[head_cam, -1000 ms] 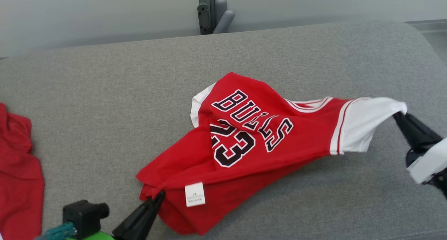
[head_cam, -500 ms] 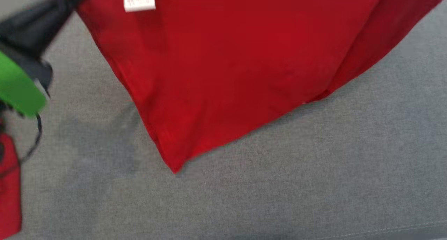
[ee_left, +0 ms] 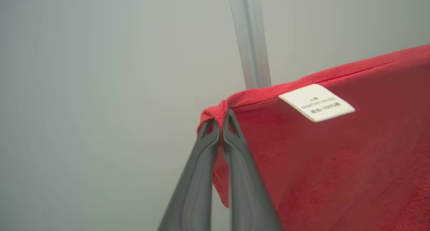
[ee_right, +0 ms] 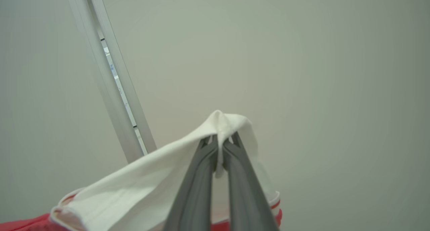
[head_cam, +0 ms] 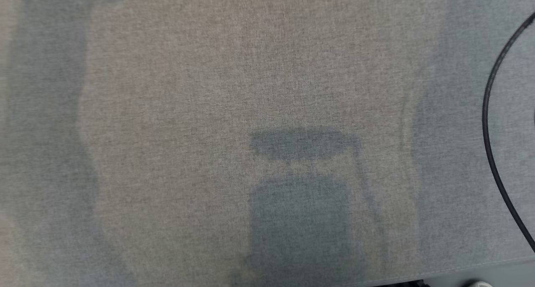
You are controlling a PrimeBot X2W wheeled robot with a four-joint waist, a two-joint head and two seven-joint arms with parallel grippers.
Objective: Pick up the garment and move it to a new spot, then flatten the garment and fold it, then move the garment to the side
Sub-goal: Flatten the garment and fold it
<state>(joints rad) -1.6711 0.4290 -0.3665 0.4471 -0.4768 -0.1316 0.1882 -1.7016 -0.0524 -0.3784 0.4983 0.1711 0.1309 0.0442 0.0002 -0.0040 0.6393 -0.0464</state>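
The left gripper is closed on a bunched corner of the red garment, its two dark fingers pressed together with cloth pinched between the tips. From that corner the red cloth stretches away taut, with a white label just beside the top edge. Behind it are a pale wall and an upright metal post.

The right gripper is clamped on the white sleeve of the same garment, with a fold of white cloth poking up between its fingertips and red fabric showing low down.

The head view looks down on a grey fabric surface with soft shadows on it and a thin black cable curving along the right edge.
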